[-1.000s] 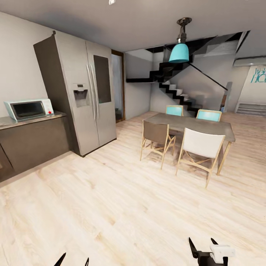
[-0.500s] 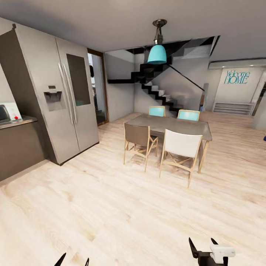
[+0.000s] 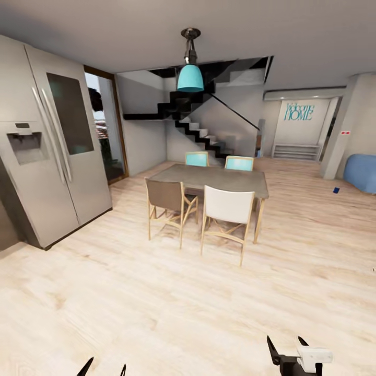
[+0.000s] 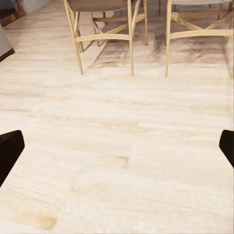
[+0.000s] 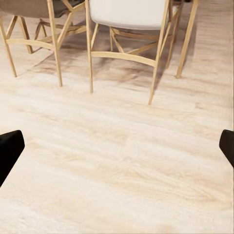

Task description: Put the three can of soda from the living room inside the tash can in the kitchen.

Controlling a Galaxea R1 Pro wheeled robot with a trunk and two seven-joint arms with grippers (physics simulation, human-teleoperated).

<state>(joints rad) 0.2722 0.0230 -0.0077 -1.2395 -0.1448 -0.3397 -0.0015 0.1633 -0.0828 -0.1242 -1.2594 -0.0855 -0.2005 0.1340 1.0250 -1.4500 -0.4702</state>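
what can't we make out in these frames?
- Small blue object on the floor, head view: too small to identify.
- Blue sofa, head view: cut off by the right edge.
- Fridge, head view: its left side is cut off by the edge.
- Both grippers: open and empty, fingers cut off by the wrist views' edges.

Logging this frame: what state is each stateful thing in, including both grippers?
Fridge: both doors shut.
Pendant lamp: hanging, whether lit can't be told.
Brown chair and white chair: upright, at the dining table.
Left gripper: jaws wide apart, empty.
Right gripper: jaws wide apart, empty.
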